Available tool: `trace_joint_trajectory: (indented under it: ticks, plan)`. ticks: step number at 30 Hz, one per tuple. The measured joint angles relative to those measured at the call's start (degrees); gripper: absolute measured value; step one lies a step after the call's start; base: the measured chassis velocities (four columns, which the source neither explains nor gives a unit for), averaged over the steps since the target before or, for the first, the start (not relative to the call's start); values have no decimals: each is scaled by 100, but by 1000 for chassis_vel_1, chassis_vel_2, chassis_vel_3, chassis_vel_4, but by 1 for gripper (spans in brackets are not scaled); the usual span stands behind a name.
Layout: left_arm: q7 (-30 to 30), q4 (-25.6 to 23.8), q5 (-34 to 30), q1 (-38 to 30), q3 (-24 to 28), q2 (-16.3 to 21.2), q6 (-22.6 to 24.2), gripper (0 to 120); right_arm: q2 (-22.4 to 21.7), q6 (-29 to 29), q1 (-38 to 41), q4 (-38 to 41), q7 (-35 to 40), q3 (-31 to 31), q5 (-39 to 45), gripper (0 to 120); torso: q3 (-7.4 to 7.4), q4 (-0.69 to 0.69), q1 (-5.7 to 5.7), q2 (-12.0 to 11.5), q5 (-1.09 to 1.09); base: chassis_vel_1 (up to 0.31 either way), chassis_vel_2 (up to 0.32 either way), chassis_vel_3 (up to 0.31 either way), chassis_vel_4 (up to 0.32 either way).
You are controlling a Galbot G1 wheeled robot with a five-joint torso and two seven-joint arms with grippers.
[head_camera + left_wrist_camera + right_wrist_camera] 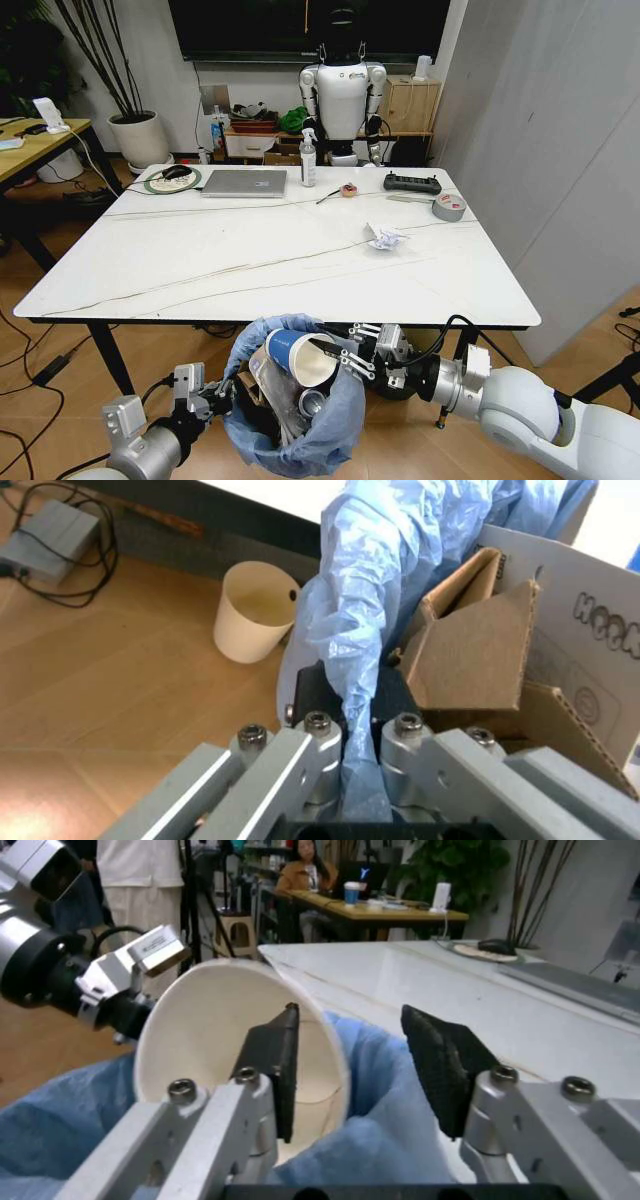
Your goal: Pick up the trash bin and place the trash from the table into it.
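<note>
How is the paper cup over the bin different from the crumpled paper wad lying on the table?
The paper cup is blue outside, keeps its round shape and sits tipped on its side over the trash bin, with one finger of the right end effector inside its mouth. The paper wad is white, crushed, and lies untouched on the table. Both are paper litter.

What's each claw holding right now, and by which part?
The left claw is clamped on the trash bin at its rim, over the blue liner. The right claw is open above the bin; one finger sits inside the paper cup, not gripping it.

Office/lab: wall screen (pixel 305 28), desks, parked humanoid robot (pixel 343 100).
</note>
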Motion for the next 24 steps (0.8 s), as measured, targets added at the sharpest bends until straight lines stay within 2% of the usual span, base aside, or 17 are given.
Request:
trace_joint_trajectory:
  ticks: [6,8,9,11,12,16,19,21,24]
  plan:
    - [-21,28,116,98,-58,-132,-6,0,125,1,168,-93,340,297,519,61,0,2,0,0,0,0,0,0,0]
    - [-23,29,148,117,-89,-165,-12,0,146,0,151,-117,438,345,540,71,0,1,0,0,1,0,0,0,0]
    - [-23,28,150,119,-94,-170,-12,0,148,-1,145,-117,447,349,542,71,0,2,0,0,0,0,0,0,0]
    - [-23,16,172,139,-144,-198,-19,0,241,-123,84,-145,808,399,533,84,0,0,1,0,-1,0,0,0,0]
    - [-23,16,172,139,-144,-198,-19,0,241,-123,84,-145,808,399,533,84,0,0,1,0,-1,0,0,0,0]
    - [-24,14,232,180,-186,-228,-29,0,642,-481,206,-432,1933,425,555,97,0,0,1,0,0,0,0,0,0]
    - [-27,18,294,216,-217,-263,-45,0,1048,-777,486,-1045,2538,442,572,100,0,1,1,0,0,0,0,0,0]
    - [-27,20,302,221,-222,-268,-46,0,1099,-800,530,-1145,2584,443,567,100,0,0,1,0,1,0,0,0,0]
    - [-30,7,336,277,-287,-309,-59,0,1451,-1026,919,-1959,2829,445,409,100,1,2,2,-1,2,0,0,0,0]
